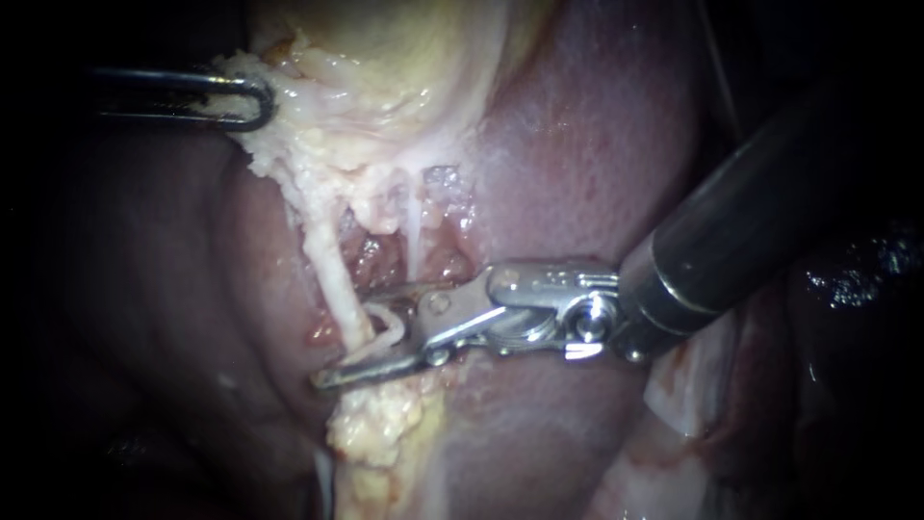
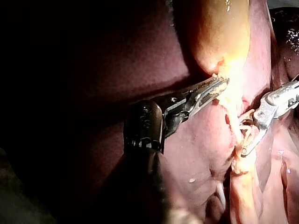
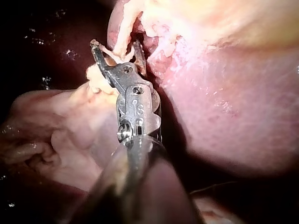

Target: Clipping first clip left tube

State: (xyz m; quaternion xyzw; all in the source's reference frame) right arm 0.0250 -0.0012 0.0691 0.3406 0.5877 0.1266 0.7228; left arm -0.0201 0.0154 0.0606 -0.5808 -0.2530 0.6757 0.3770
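Observation:
The left tube (image 1: 325, 260), pale and fat-coated, runs down from the gallbladder (image 1: 385, 58). A thinner right tube (image 1: 414, 226) hangs beside it. My right instrument (image 1: 351, 342) straddles the left tube low down, jaws open, one on each side, with a white clip (image 1: 390, 327) seated between them. The right wrist view shows the same: the right instrument (image 3: 117, 51) stands apart around the tube (image 3: 122, 35). My left instrument (image 1: 252, 99) is shut on the gallbladder's pale edge at the upper left, holding it taut; it also shows in the left wrist view (image 2: 216, 86).
Dark red liver (image 1: 597, 144) surrounds the dissected window behind the tubes. A lump of yellow fat (image 1: 380, 424) lies just below the right instrument's jaws. In the left wrist view the right instrument (image 2: 250, 137) sits ahead of and beyond my left one.

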